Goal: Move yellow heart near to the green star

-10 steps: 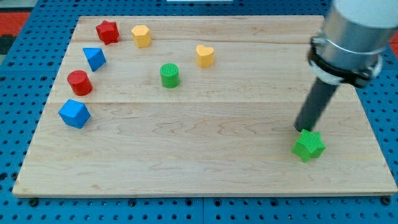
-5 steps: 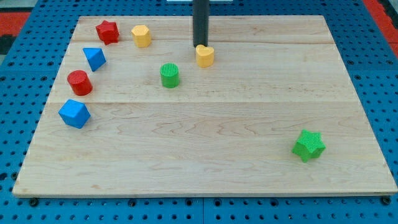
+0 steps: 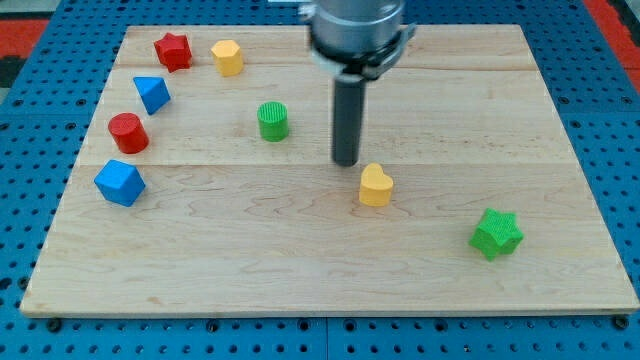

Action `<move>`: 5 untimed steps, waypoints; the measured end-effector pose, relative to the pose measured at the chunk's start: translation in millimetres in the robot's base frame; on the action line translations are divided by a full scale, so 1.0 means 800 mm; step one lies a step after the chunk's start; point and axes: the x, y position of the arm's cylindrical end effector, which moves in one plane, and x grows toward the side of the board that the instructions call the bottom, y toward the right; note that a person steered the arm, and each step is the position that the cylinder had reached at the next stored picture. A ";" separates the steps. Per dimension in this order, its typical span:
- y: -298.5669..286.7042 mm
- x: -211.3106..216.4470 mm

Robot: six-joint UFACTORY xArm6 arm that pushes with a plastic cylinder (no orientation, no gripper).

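Note:
The yellow heart (image 3: 375, 186) lies near the middle of the wooden board (image 3: 330, 270). The green star (image 3: 496, 234) lies at the view's lower right, about a hand's width right of and below the heart. My tip (image 3: 346, 162) stands just to the upper left of the yellow heart, very close to it; I cannot tell whether they touch. The dark rod rises from the tip to the arm's grey body at the view's top.
A green cylinder (image 3: 272, 121) stands left of the rod. At the view's left are a red star (image 3: 173, 50), a yellow hexagonal block (image 3: 227, 57), a blue block (image 3: 152, 94), a red cylinder (image 3: 128, 132) and a larger blue block (image 3: 120, 182).
The yellow heart has slid from the upper middle of the board down and to the right, towards the green star. My tip has followed behind it.

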 end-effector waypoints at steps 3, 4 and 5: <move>0.144 0.015; 0.174 0.018; 0.227 -0.007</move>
